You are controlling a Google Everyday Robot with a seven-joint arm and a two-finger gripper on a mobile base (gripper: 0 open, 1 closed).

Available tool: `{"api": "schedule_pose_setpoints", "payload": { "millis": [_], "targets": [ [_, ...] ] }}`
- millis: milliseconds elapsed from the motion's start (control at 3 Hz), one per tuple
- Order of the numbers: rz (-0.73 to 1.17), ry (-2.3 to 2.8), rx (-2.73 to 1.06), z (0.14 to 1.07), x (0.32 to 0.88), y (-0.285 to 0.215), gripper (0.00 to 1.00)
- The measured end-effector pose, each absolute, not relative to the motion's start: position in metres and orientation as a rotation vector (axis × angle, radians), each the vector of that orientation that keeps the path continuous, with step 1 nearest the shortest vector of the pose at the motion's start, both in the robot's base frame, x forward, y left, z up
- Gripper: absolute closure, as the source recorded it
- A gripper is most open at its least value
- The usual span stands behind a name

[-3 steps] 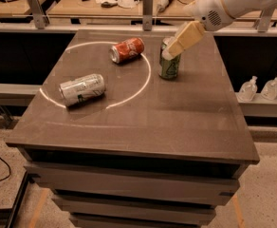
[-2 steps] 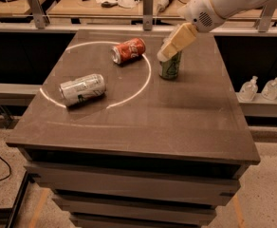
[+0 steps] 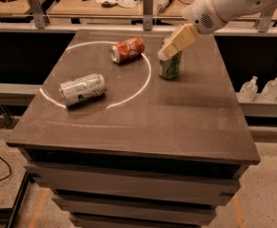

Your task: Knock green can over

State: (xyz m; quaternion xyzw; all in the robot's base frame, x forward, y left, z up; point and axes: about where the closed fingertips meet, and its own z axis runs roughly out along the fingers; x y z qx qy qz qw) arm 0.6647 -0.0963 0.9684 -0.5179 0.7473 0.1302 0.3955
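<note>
The green can (image 3: 170,66) stands upright on the table (image 3: 186,122), just right of the white circle line. My gripper (image 3: 163,55) comes down from the upper right on the white arm (image 3: 224,4). Its beige fingers (image 3: 181,37) are wide open, though they overlap in this view and look like one wedge. The tip is at the can's top rim on its left side and covers part of the top. Nothing is held.
A red can (image 3: 127,50) lies on its side at the back, inside the circle. A silver-white can with green markings (image 3: 82,89) lies on its side at the left. Two clear bottles (image 3: 262,88) stand on a shelf to the right. A cluttered bench runs behind.
My gripper has moved slightly left over the top of the green can, its tip shifting from the middle of the can's top to its left side. The can stays upright in place.
</note>
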Motion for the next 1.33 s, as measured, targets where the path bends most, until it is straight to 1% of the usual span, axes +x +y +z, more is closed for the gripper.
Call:
{"api": "schedule_pose_setpoints", "payload": {
  "millis": [333, 1000, 1333],
  "targets": [
    [0.392, 1.842, -1.189, 0.957, 0.668, -0.104, 0.00],
    [0.409, 1.758, -1.018, 0.937, 0.671, -0.126, 0.00],
    [0.427, 1.732, -0.989, 0.932, 0.675, -0.126, 0.00]
  ]
}}
